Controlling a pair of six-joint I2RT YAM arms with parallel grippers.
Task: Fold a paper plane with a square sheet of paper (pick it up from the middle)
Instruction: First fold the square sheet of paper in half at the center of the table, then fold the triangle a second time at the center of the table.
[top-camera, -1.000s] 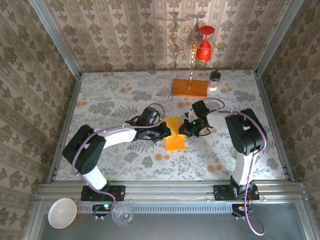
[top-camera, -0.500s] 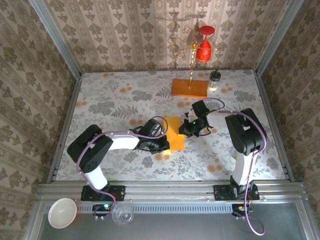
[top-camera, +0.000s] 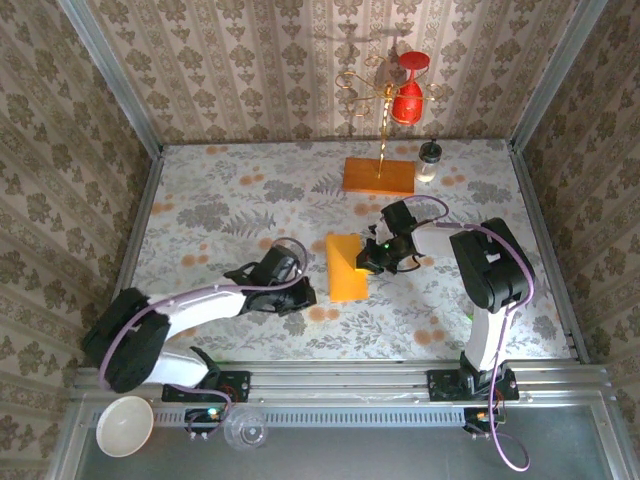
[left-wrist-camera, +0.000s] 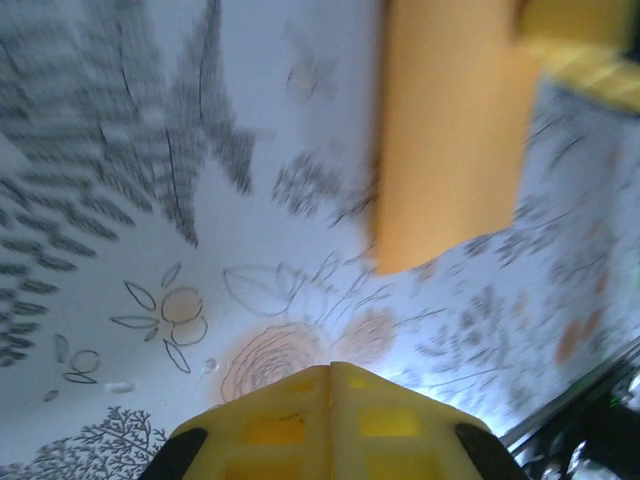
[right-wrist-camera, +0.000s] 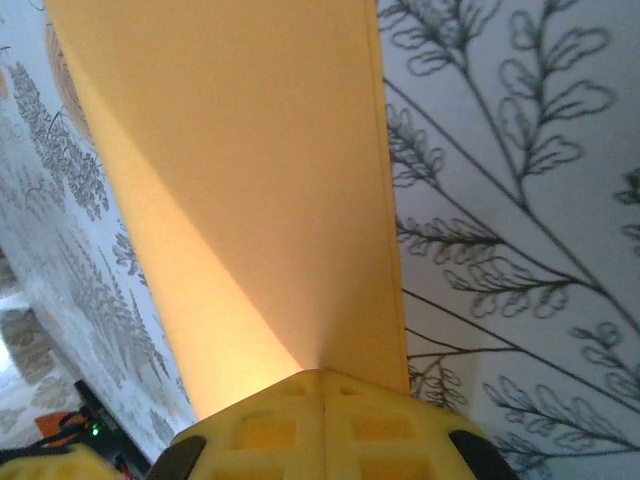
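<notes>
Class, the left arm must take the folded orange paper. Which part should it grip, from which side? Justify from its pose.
Probably the free left long edge of the paper, near its middle, coming in low from the left. The right gripper presses down, shut, on the right edge, and the left gripper, shut, faces the left edge; it must open first.

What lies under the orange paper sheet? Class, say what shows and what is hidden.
The paper sheet, pressed down by the right tool, rests on the floral table. Whatever lies directly beneath it is covered.
</notes>
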